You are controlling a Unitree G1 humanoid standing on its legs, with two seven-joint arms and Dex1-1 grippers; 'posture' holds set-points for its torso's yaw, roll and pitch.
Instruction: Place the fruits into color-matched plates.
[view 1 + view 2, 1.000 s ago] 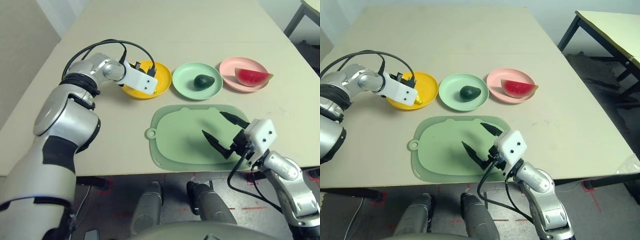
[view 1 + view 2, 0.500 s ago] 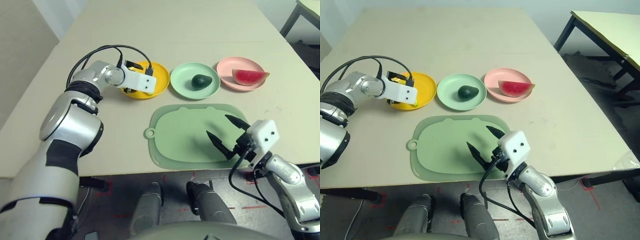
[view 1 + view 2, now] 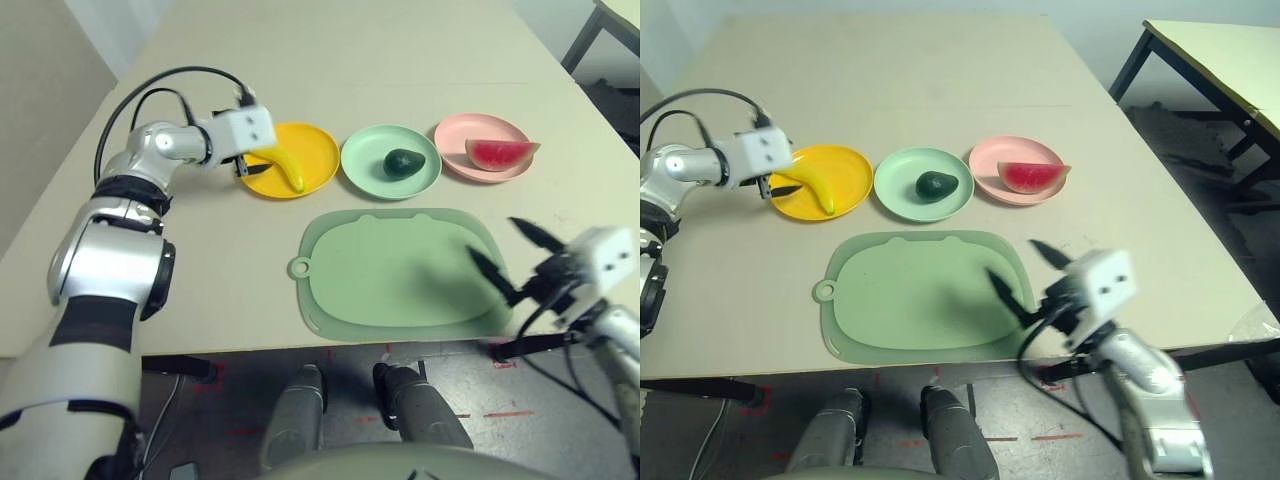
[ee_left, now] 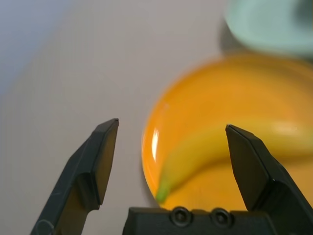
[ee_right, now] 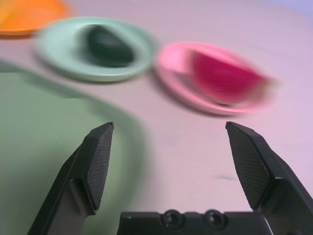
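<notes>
A yellow banana (image 3: 283, 165) lies in the yellow-orange plate (image 3: 322, 150). My left gripper (image 3: 243, 166) stands open at that plate's left rim, just off the banana's end; in the left wrist view the banana (image 4: 210, 152) lies between and beyond its fingers (image 4: 98, 161). The dark green avocado (image 3: 404, 163) rests in the mint green plate (image 3: 368, 170). In the pink plate (image 3: 458, 134) sits the red watermelon wedge (image 3: 500, 154). My right gripper (image 3: 492, 238) is open and holds nothing, at the right front corner of the cutting board.
A large green cutting board (image 3: 390, 270) with a ring handle (image 3: 300, 267) lies bare in front of the three plates. The table's front edge runs just below it. Another table's leg (image 3: 1140, 60) stands at the far right.
My left gripper opened, let go of the banana and drew back to the left; the banana now lies in the yellow plate. My right gripper moved right, off the board's middle to its right corner.
</notes>
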